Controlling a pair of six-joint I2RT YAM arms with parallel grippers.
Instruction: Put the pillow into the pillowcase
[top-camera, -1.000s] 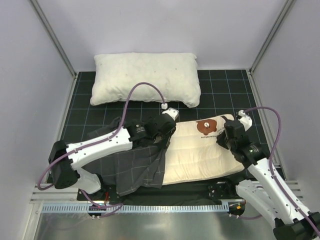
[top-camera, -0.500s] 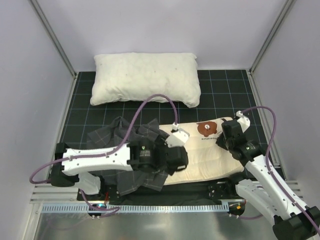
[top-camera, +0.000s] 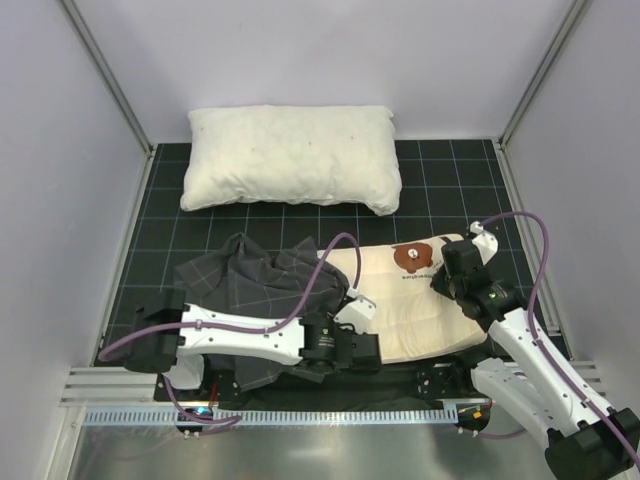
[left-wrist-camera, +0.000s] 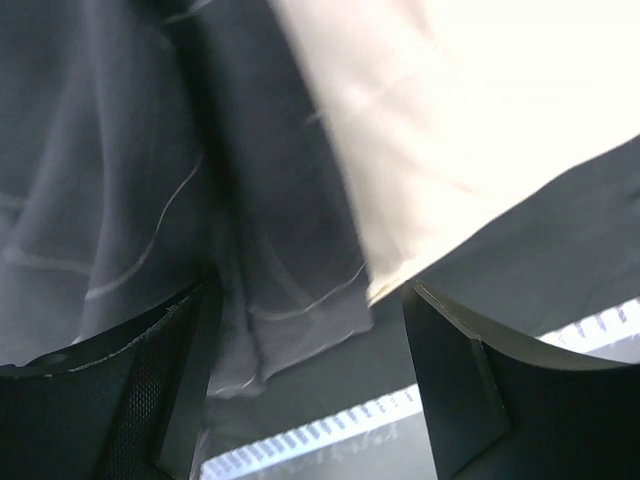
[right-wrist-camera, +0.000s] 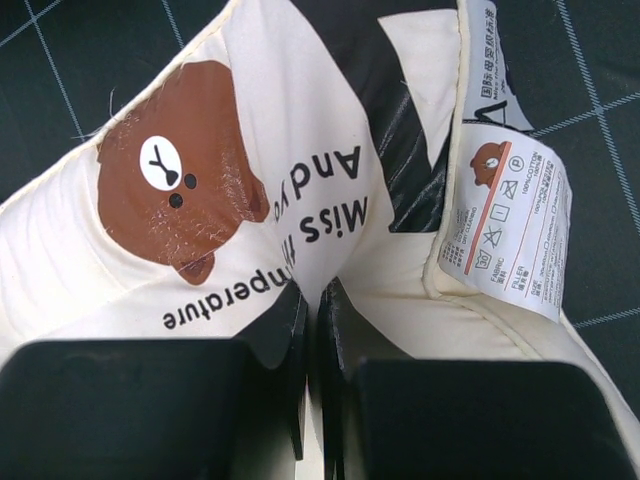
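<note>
Left gripper (top-camera: 368, 350): jaws spread wide with nothing between them; it sits low at the near edge of the bedding.
Pillow (top-camera: 415, 305) from the left gripper: in the left wrist view its cream cloth fills the 1 o'clock side ahead of the jaws; no contact with them shows.
Pillowcase (top-camera: 255, 290) from the left gripper: crumpled grey grid fabric at 11 o'clock in the left wrist view; from above its bulk lies at 10 o'clock of the gripper.
Right gripper (right-wrist-camera: 312, 300): pinched narrow on a fold of the pillow's edge.
Bear print (right-wrist-camera: 175, 190): at 10 o'clock of the right gripper, with dark lettering just beside the jaws.
Care label (right-wrist-camera: 505, 215): at 2 o'clock of the right gripper, on the pillow's seam.
Pillow on the mat (top-camera: 450, 170): lying flat at 3 o'clock of the pillowcase, their edges overlapping; whether any of it is inside the case cannot be told.
White pillow (top-camera: 290, 155): at 12 o'clock on the mat, well apart from both grippers.
</note>
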